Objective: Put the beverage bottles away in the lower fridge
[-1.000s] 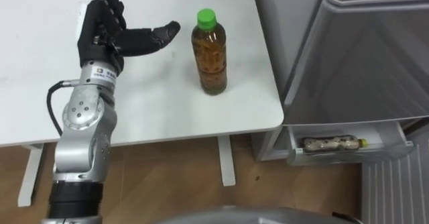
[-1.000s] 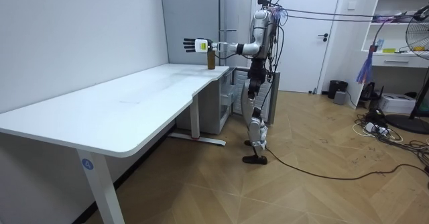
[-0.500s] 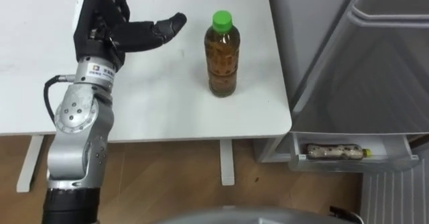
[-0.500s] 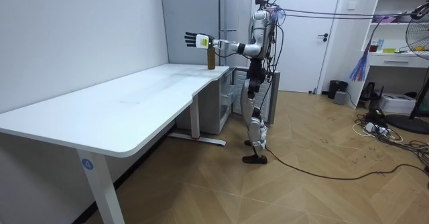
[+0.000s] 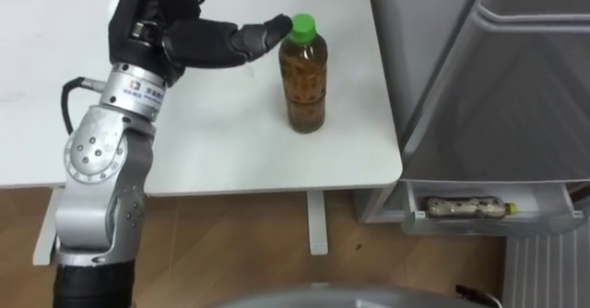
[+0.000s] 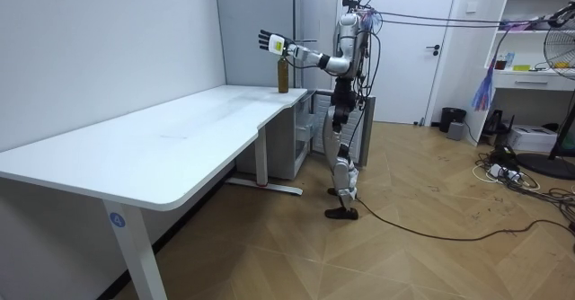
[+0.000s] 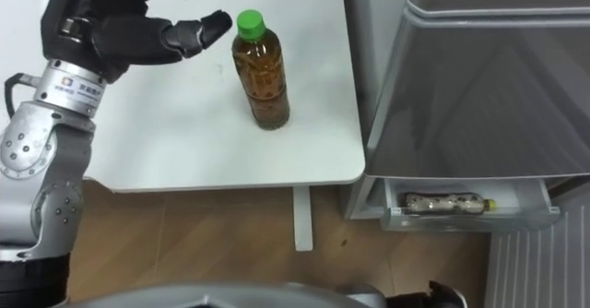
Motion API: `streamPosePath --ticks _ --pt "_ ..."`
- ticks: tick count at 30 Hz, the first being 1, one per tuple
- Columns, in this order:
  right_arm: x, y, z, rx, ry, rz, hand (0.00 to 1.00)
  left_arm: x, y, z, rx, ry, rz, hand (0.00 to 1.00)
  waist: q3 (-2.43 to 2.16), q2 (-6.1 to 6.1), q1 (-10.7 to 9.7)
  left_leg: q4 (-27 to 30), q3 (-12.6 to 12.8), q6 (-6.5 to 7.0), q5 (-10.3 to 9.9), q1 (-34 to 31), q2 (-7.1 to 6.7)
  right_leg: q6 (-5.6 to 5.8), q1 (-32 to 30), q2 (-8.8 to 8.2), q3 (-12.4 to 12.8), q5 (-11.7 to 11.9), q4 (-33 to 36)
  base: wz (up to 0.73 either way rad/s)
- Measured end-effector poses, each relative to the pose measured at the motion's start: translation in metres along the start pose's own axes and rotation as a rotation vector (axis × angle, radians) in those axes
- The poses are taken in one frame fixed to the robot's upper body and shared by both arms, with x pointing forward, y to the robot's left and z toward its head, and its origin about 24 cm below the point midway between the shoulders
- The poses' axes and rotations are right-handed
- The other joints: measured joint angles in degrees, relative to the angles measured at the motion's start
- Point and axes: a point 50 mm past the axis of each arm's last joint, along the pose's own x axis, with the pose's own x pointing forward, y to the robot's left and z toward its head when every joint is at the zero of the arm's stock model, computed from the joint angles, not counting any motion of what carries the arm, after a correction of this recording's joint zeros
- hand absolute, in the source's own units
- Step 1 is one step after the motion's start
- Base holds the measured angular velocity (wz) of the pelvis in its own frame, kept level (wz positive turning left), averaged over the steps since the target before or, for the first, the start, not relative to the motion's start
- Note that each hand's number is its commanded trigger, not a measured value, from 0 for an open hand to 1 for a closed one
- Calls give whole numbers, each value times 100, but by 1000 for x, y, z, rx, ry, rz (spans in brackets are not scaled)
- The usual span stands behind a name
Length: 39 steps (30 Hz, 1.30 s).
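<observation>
Bottle [image 5: 304, 91] amber-brown, cap [image 5: 302, 24] green; table [image 5: 212, 133] white; left hand [image 5: 155, 33] black; fridge [image 5: 479, 77] grey.

A green-capped bottle [image 7: 261, 77] is standing upright near the right edge of the table [image 7: 184, 147]. The left hand [image 7: 103, 33] is being held beside its cap, thumb outstretched.

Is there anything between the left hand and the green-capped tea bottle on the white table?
Nothing. In the right eye view only bare white table shows between the left hand and the green-capped brown bottle.
</observation>
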Motion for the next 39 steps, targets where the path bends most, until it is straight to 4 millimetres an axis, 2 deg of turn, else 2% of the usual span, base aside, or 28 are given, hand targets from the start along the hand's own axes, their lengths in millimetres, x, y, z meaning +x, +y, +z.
streamPosePath --ticks 8,13,19,24,28,33,39 --pt "0 1 2 -4 -5 4 0 3 -18 -4 -49 4 -130 0 28 -41 -34 -8 12 0 0 -5 -5 6 9 -3 -7 -16 -7 0" --pt "0 1 4 -24 -12 8 0 4 -29 -7 -70 15 -182 0 27 -40 -50 -7 12 0 0 4 -5 5 43 -2 -3 -17 -6 0" --pt "0 1 4 -25 -14 8 0 4 -34 -10 -89 23 -199 0 28 -38 -68 -8 17 0 0 12 -5 5 55 -3 0 -17 -4 0" --pt "0 1 4 -16 -17 5 0 0 -31 -14 -62 55 -182 0 42 -24 -30 -7 14 0 0 12 -6 5 62 -3 1 -17 -4 0" --pt "0 0 3 -16 -16 -8 0 -3 -29 -18 -29 81 -155 0 71 -18 -9 -6 12 0 0 1 -7 7 48 -2 3 -19 -4 0" --pt "0 2 3 0 -13 -9 0 -4 -24 -32 -14 143 -115 0 83 -32 -9 -7 17 0 0 1 -8 4 53 -2 -10 -23 -5 0" --pt "0 2 2 48 -4 0 0 -7 -16 -31 -2 145 -67 0 91 -48 14 -6 40 0 0 -9 -4 -1 25 -3 -4 -34 1 -1"
